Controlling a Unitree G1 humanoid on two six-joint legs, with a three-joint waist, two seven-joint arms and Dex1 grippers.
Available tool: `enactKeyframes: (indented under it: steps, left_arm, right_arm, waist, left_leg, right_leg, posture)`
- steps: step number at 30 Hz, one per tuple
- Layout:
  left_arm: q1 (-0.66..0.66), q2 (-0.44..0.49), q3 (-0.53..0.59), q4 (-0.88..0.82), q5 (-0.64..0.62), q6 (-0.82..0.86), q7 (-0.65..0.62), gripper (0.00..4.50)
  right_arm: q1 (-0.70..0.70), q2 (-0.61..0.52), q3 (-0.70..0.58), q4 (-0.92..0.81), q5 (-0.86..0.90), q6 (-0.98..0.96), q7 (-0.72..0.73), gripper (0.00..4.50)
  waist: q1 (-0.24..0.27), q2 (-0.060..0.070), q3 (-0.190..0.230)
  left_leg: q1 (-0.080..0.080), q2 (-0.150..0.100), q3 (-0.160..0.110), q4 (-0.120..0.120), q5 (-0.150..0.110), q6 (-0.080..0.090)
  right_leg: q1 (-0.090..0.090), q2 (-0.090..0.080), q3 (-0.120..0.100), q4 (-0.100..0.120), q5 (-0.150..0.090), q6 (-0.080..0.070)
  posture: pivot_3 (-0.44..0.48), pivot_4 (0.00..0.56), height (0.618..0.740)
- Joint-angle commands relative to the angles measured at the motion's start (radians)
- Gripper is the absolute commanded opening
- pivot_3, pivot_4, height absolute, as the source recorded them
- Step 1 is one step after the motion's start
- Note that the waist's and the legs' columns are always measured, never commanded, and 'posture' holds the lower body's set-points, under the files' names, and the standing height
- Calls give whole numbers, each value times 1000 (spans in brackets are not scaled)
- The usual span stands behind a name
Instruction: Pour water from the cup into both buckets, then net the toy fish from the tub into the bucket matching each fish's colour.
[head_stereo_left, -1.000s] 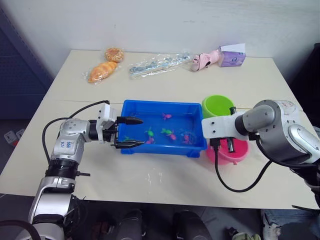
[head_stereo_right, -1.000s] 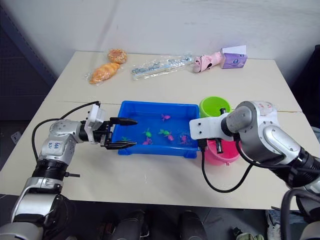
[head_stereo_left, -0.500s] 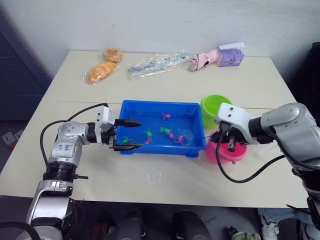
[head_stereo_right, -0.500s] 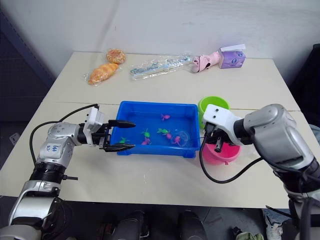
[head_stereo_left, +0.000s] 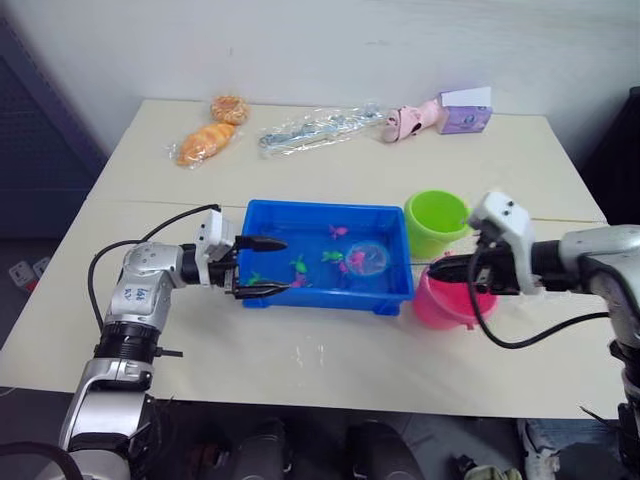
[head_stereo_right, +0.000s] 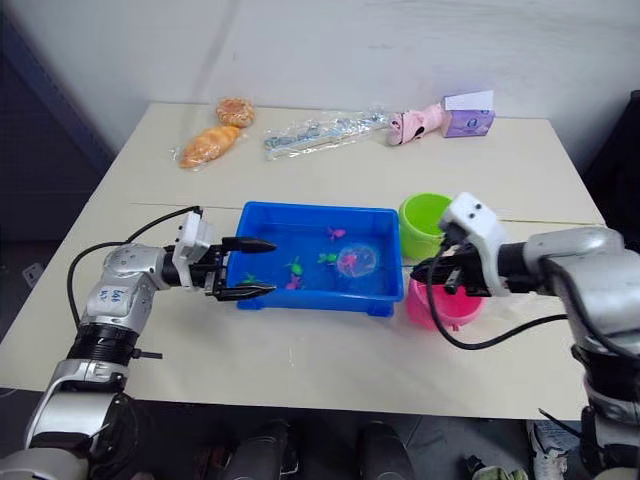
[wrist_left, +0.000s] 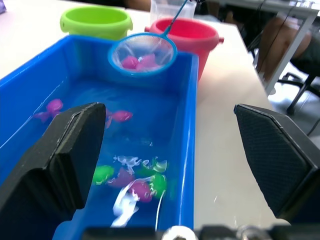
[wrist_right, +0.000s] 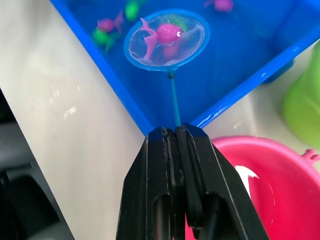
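From the left eye view we see the right hand (head_stereo_left: 452, 268) clenched on the thin stick of the net (head_stereo_left: 367, 260), whose hoop hangs over the right end of the tub (head_stereo_left: 262, 216). The pink bucket (head_stereo_left: 435, 305) sits just beside the tub's right end, under our right wrist, with the green bucket (head_stereo_left: 436, 221) just behind it. The left hand (head_stereo_left: 262, 267) holds its fingers spread at the tub's left wall, grasping nothing (it looks placed to steady the tub, though we cannot tell whether it touches).

The right eye view shows the same layout, with loose fish (head_stereo_right: 295, 268) scattered in the water.

In the left wrist view the hoop sits above the water with pink fish (wrist_left: 140, 62) bunched in the mesh, both buckets beyond it.

The right wrist view shows one pink fish lying in the shallow mesh, the stick running straight back into our closed fingers, and the pink bucket close beneath them.

What worries us:
- The mesh is shallow, so a tilt or a jerk on the way over could roll the catch back into the tub or onto the tabletop (head_stereo_left: 330, 360).
- The stick is thin and could twist in our grip.
- The green bucket stands right next to the pink one, so an overshoot would drop pink fish in the wrong pail.
- The hoop could clip the tub's rim in crossing.
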Motion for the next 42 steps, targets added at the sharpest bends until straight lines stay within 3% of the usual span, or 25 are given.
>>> enactKeyframes:
  steps: [1, 9, 15, 21, 27, 31, 34, 42]
  left_arm:
    - [-35, -12, 30, -84, -66, 66, 10, 4428]
    - [-49, -54, 8, -149, -99, 153, 11, 4428]
    - [-74, -74, -22, -115, -80, 156, -17, 4428]
    - [-107, -99, -48, -80, -67, 143, -42, 4428]
    - [-110, -116, -58, -79, -61, 142, -48, 4428]
    - [-98, -130, -76, -94, -54, 133, -52, 4428]
    - [-91, -138, -85, -107, -52, 132, -48, 4428]
    - [-73, -154, -96, -132, -50, 125, -29, 4428]
  right_arm:
    - [85, 29, -239, -147, 72, 22, -57, 0]
    - [416, 132, -622, -428, 97, -31, -151, 0]
    - [711, 264, -765, -504, 56, -265, -215, 0]
    - [970, 439, -688, -466, -97, -759, -245, 0]
    - [1076, 523, -586, -321, -299, -1191, -348, 0]
    - [1123, 489, -510, -162, -544, -1584, -453, 0]
    - [1123, 442, -485, -63, -709, -1776, -563, 0]
    - [1100, 329, -527, 72, -1078, -2018, -891, 0]
  waist:
    - [6, 0, 0]
    - [21, 0, 0]
    - [22, 0, 0]
    - [16, 0, 0]
    - [17, 0, 0]
    - [18, 0, 0]
    - [18, 0, 0]
    - [18, 0, 0]
  left_leg:
    - [0, 0, 0, 0, 0, 0]
    - [1, 0, 0, 0, 0, 0]
    - [3, -1, 0, -1, 0, 0]
    - [6, 0, 3, -2, 1, -1]
    - [7, 0, 4, -2, 1, -2]
    - [7, 0, 5, -2, 1, -2]
    - [7, 0, 5, -2, 1, -2]
    - [8, 0, 5, -2, 2, -4]
  right_leg:
    - [0, 0, 0, 0, 0, 0]
    - [2, 1, 0, -1, 0, 0]
    - [4, 2, 1, -2, 0, 0]
    - [4, 3, 4, -2, 0, 1]
    - [4, 3, 6, -2, 0, 1]
    - [3, 3, 7, -2, 0, 1]
    - [3, 3, 8, -2, 0, 1]
    - [3, 4, 8, -2, -1, 1]
  posture:
    - [0, 150, 740]
    - [0, 150, 740]
    - [0, 150, 740]
    - [0, 150, 740]
    - [0, 150, 740]
    - [0, 150, 740]
    - [0, 150, 740]
    - [0, 150, 740]
